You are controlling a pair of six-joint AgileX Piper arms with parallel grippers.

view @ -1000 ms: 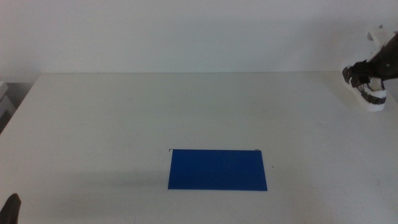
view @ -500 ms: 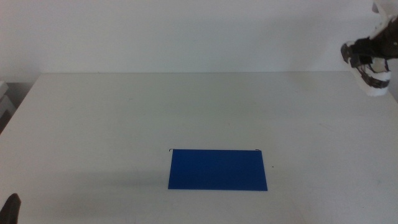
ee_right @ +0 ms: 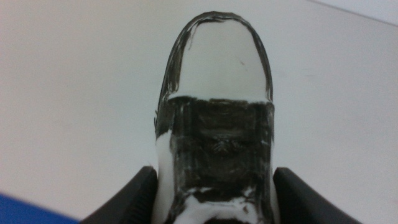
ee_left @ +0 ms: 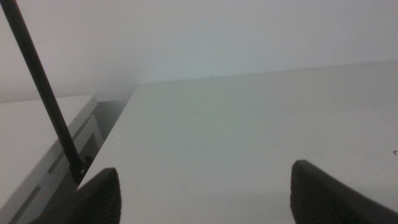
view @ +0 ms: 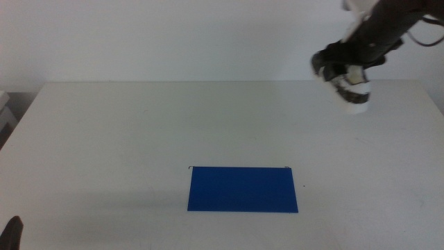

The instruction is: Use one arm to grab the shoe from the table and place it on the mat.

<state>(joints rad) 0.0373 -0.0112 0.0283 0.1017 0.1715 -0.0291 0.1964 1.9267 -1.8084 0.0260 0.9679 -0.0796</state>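
The white and black shoe [view: 345, 81] hangs in the air above the table's [view: 139, 139] far right part, held by my right gripper [view: 350, 64], whose arm [view: 388, 24] comes in from the upper right. In the right wrist view the shoe [ee_right: 214, 124] fills the space between the two jaws, toe pointing away. The blue mat [view: 242, 188] lies flat at the table's front centre, well to the left of and nearer than the shoe; its corner shows in the right wrist view [ee_right: 25, 210]. My left gripper [ee_left: 205, 193] is open and empty at the front left corner [view: 12, 231].
A white wall stands behind the table. A thin dark pole [ee_left: 43, 93] and a white side surface [ee_left: 37, 137] lie past the table's left edge in the left wrist view.
My right gripper has lifted the shoe off the far right of the table and carried it leftward and higher. The left arm has not moved.
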